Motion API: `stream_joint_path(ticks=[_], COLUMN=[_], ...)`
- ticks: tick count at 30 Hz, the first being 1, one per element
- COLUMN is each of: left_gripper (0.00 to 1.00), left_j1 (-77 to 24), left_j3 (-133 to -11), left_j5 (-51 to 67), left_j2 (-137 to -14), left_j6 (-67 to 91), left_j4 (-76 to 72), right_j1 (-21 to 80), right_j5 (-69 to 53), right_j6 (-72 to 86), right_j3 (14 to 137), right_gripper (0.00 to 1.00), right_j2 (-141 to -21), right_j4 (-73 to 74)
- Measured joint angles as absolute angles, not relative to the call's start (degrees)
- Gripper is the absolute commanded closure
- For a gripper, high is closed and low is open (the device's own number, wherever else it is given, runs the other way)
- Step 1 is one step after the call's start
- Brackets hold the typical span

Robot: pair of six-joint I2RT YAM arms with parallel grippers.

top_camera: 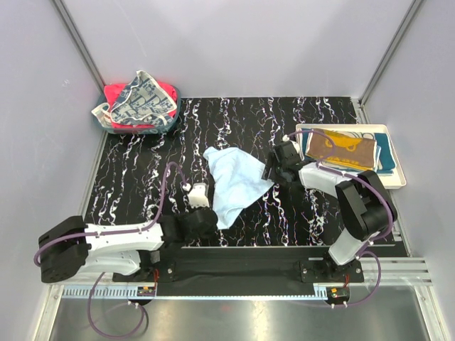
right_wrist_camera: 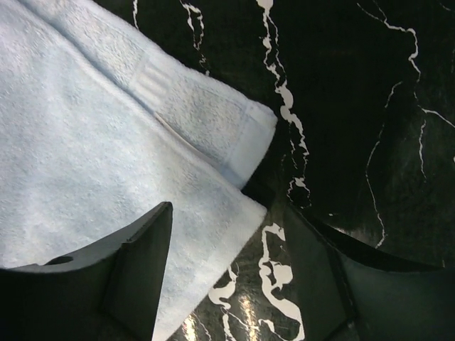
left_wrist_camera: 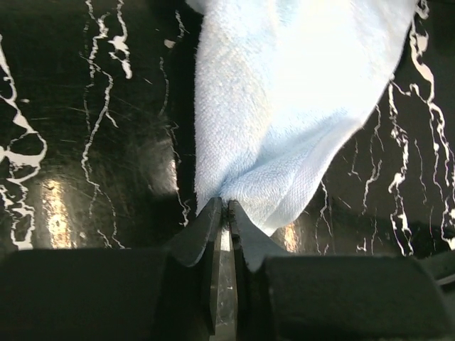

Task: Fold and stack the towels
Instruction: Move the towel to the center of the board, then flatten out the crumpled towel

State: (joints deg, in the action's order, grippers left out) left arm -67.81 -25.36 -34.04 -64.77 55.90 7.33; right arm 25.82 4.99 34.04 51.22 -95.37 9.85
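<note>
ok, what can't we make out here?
- Left wrist: whether the left tool grips the blue towel; the pinch point is too tight to see.
- Top: how many towels the pile holds; they overlap.
- Top: the stack under the mustard towel on the tray; covered.
- Right wrist: the towel's far side; cut by the frame edge.

Black marbled table (top_camera: 135, 177): light blue towel (top_camera: 234, 181) mid, teal bin (top_camera: 173, 116) far left, cream tray (top_camera: 398, 170) right.

Left pincer (left_wrist_camera: 225, 204) nearly closed, right pincer (right_wrist_camera: 226, 211) wide apart, both low
</note>
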Motion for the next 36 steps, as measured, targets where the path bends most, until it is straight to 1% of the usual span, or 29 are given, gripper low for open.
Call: stream_joint_path(ticks=[3, 4, 5, 7, 8, 10, 13, 16, 19, 22, 25, 26, 29, 31, 32, 36], left_gripper=[0.89, 0.89, 0.89, 0.89, 0.89, 0.89, 0.89, 0.90, 0.89, 0.89, 0.83, 0.78, 0.71, 0.69, 0.66, 0.63], left_j1=[-65.49, -64.69, -64.05, -62.76, -62.04, -59.59, -54.02, -48.31, -44.10, -40.58, -38.35, -37.95, -37.91, -37.98, -38.02, -38.52], left_j3=[-25.36, -25.36, -25.36, -25.36, -25.36, -25.36, -25.34, -25.39, -26.76, -31.31, -36.12, -37.39, -38.48, -38.17, -37.80, -34.85], left_j5=[-33.08, -32.80, -32.47, -31.55, -30.85, -28.95, -25.19, -22.04, -19.38, -16.23, -12.49, -10.94, -5.96, -2.98, -1.98, 0.71], left_j2=[-64.60, -64.45, -64.29, -64.03, -63.94, -63.77, -63.68, -63.77, -64.88, -68.01, -71.22, -72.20, -73.34, -73.30, -73.14, -69.30], left_j6=[55.94, 55.92, 55.83, 55.55, 55.44, 54.92, 53.56, 51.57, 49.32, 46.30, 43.48, 42.72, 41.08, 40.53, 40.51, 40.60], left_j4=[7.49, 7.44, 7.44, 7.40, 7.38, 7.27, 6.57, 6.13, 6.52, 6.33, 5.98, 5.58, 4.95, 5.43, 5.58, 8.78], right_j1=[25.82, 25.82, 25.82, 25.82, 25.82, 25.82, 25.82, 25.82, 25.82, 25.82, 25.82, 25.82, 25.82, 25.82, 25.82, 25.82], right_j5=[4.97, 4.89, 4.84, 4.64, 4.32, 3.75, 3.64, 3.53, 3.44, 3.42, 3.44, 3.57, 4.12, 4.99, 5.32, 6.76], right_j6=[34.06, 34.15, 34.17, 34.37, 34.48, 34.70, 34.89, 35.31, 35.90, 36.40, 36.53, 36.51, 36.29, 36.01, 35.79, 34.83], right_j3=[52.14, 52.40, 52.64, 53.01, 53.15, 53.15, 52.56, 50.39, 47.48, 44.56, 43.05, 42.98, 42.98, 42.98, 43.03, 44.51], right_gripper=[0.42, 0.48, 0.56, 0.64, 0.70, 0.76, 0.90, 0.98, 0.98, 0.98, 0.98, 0.98, 0.98, 0.98, 0.98, 0.98], right_j2=[-96.29, -96.79, -97.30, -98.37, -98.48, -98.52, -98.04, -95.22, -89.91, -83.11, -77.71, -76.49, -74.89, -74.89, -74.89, -75.53], right_j4=[9.04, 8.73, 8.62, 8.23, 8.05, 8.01, 7.94, 8.38, 9.23, 10.13, 11.42, 12.03, 12.91, 13.74, 14.24, 16.21])
